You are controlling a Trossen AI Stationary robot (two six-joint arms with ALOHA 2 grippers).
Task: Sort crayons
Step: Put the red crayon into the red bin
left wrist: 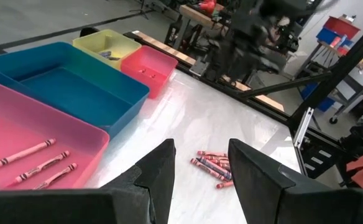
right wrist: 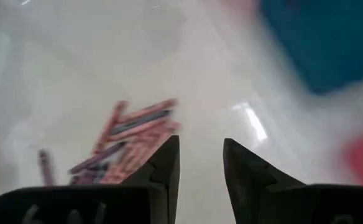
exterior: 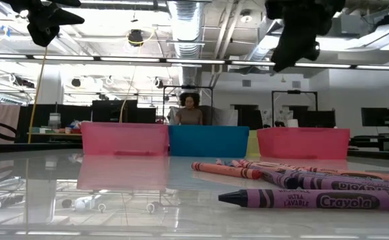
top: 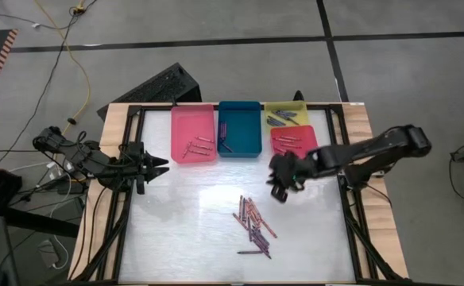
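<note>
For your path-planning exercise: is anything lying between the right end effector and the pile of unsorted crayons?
Nothing visible. The right end effector, jaws apart and empty, hangs above bare table; the crayons lie loose beyond it, trays behind.

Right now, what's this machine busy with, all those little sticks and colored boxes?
It is sorting crayons by color into trays. A loose pile of crayons lies mid-table. Some already lie in the pink tray, the teal tray, the yellow tray and the red tray. The right gripper hangs open and empty above the table between the red tray and the pile. The left gripper waits open at the table's left edge.
</note>
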